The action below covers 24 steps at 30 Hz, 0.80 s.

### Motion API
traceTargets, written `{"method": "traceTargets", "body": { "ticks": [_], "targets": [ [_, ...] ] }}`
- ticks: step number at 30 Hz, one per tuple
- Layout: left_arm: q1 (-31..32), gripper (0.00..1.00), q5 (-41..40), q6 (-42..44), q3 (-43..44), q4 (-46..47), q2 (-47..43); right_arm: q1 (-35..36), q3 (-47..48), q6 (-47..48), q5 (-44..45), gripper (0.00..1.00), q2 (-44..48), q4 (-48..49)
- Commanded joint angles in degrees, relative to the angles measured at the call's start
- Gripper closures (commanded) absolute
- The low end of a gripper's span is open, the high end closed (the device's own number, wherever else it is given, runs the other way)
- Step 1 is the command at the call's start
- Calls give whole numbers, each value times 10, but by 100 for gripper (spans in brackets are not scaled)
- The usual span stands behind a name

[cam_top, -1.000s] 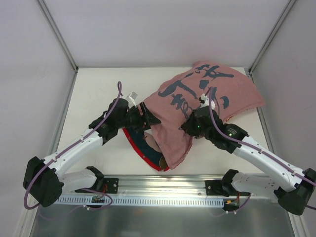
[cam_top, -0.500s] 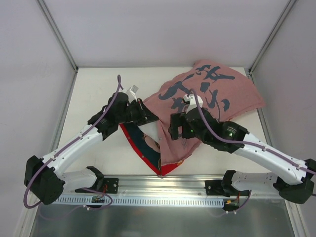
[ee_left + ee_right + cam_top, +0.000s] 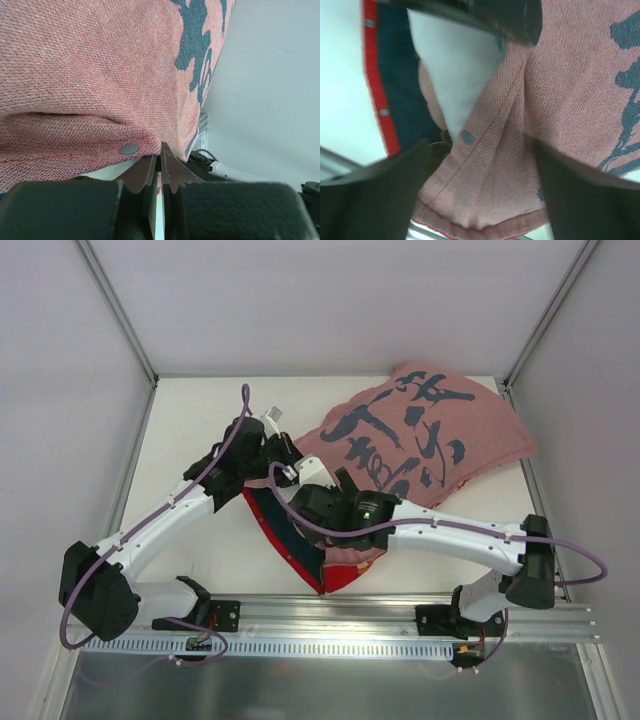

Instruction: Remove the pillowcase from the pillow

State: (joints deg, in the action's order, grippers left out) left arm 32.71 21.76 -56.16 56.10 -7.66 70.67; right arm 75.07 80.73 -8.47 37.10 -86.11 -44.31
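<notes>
red-trimmed mouth of the pillowcase (image 3: pixel 420 430) gapes toward the near edge, navy lining turned out. my right gripper (image 3: pixel 480 150) hangs spread over it, with the white pillow (image 3: pixel 455 75) showing inside. my left gripper (image 3: pixel 161 150) pinches the hem just beyond. most of the pillow looks covered, out toward the far right corner; pulling it free is yet to do.

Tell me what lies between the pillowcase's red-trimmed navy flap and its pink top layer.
The white pillow lies there, showing through the open mouth of the pillowcase, seen in the right wrist view.
</notes>
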Motion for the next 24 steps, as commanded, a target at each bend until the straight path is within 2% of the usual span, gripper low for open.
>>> {"method": "traceTargets", "body": {
  "ticks": [1,2,4,6,8,9,10,11,12,13,15,17,22,24],
  "targets": [
    [-25,100,28,16,28,-5,-27,-11,10,-6,68,24,-16,-31],
    [-31,100,33,16,29,-5,-30,-16,7,-10,66,48,-14,-31],
    [-39,100,42,21,30,-7,-33,-32,4,-20,63,77,-5,-31],
    [-46,100,42,25,31,-11,-34,-40,1,-33,62,99,18,-30],
    [-57,100,43,34,31,-14,-30,-51,-1,-37,48,99,39,-11],
    [-60,96,43,39,33,-14,-26,-56,-8,-35,35,99,64,22],
    [-63,88,43,59,35,-14,-21,-61,-14,-33,19,99,76,42],
    [-69,51,30,75,38,-14,-7,-65,-20,-33,-17,99,88,62],
    [-72,32,22,93,42,-17,4,-76,-26,-37,-28,99,107,89],
    [-79,21,20,112,59,-50,33,-84,-27,-57,-33,99,115,93],
    [-105,18,63,128,77,-80,53,-106,-29,-84,-48,99,132,99],
    [-109,17,71,130,77,-89,35,-126,-41,-100,-63,99,147,106],
    [-108,18,37,137,57,-105,-98,-185,-110,-126,-125,99,198,160],
    [-108,22,32,132,41,-116,-134,-196,-115,-126,-129,99,199,162]
  ]
}}
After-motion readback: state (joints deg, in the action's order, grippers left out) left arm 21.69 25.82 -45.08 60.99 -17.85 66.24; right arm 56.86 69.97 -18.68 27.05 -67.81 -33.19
